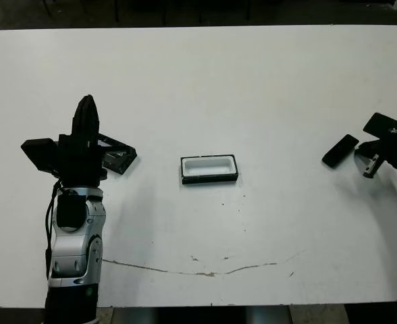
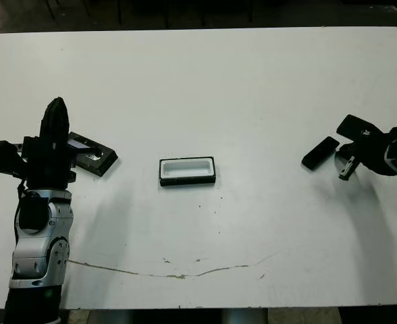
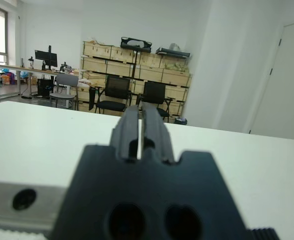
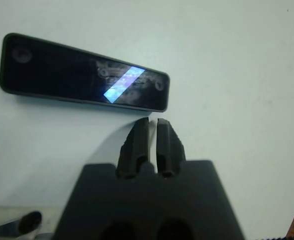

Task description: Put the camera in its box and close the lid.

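Note:
The box (image 1: 209, 169) stands open at the middle of the table, its white lining showing. The lid (image 1: 119, 158) lies flat to the box's left, partly hidden behind my left gripper (image 1: 87, 106). That gripper is raised above the table with its fingers (image 3: 131, 125) shut on nothing. The camera (image 1: 339, 150) lies near the right edge, and its glossy face (image 4: 82, 80) shows in the right wrist view. My right gripper (image 4: 152, 124) hovers just beside the camera's long side, shut and holding nothing.
The white table (image 1: 198, 81) stretches wide behind the box. A thin brown crack line (image 1: 205, 272) runs along its front part. Chairs and stacked wooden crates (image 3: 137, 65) stand in the room beyond the table.

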Controlling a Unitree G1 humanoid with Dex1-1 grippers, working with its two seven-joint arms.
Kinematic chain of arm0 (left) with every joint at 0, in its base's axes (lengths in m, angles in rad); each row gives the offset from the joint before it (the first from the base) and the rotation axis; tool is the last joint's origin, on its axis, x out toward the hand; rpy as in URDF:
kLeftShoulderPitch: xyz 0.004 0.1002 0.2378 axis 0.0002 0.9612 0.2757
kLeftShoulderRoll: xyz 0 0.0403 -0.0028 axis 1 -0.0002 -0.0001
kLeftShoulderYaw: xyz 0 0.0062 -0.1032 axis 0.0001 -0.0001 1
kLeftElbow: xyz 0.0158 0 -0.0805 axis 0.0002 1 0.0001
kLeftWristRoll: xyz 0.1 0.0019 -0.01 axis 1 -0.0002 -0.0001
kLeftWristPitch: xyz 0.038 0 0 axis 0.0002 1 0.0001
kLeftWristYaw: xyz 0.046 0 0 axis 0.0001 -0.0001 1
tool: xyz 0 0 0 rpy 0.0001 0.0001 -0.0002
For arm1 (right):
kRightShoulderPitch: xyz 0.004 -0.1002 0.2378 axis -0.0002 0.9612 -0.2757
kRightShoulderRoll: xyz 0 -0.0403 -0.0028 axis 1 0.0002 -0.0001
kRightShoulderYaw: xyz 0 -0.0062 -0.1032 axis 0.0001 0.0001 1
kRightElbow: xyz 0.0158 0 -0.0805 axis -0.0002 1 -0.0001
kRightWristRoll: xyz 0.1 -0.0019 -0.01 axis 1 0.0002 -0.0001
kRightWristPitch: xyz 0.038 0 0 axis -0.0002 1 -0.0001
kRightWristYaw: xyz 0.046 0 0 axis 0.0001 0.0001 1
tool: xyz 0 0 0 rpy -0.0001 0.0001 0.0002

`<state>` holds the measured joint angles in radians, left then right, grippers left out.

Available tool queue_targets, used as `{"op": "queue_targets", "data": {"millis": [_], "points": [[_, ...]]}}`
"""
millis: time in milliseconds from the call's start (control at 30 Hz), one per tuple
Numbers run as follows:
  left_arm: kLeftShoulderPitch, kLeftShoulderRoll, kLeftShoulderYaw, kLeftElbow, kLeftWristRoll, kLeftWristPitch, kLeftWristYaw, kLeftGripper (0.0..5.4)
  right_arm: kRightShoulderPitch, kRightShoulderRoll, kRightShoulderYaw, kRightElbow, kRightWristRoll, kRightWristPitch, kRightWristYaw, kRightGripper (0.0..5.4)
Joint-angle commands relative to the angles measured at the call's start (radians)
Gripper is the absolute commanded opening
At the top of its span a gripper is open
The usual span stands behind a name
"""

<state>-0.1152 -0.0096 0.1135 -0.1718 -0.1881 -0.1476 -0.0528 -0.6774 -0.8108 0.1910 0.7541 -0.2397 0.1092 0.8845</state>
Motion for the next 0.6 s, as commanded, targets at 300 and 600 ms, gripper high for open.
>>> {"op": "queue_targets", "data": {"millis": [300,600], "points": [[0.026,0.004,0.001,0.0,-0.007,0.016,-0.005,0.01,-0.019,0.048,0.046,0.152,-0.039,-0.029,-0.037,0.0],[0.029,0.0,-0.005,-0.008,0.0,0.027,0.002,0.01,-0.042,0.104,0.049,0.123,-0.024,-0.021,-0.031,0.0]]}}
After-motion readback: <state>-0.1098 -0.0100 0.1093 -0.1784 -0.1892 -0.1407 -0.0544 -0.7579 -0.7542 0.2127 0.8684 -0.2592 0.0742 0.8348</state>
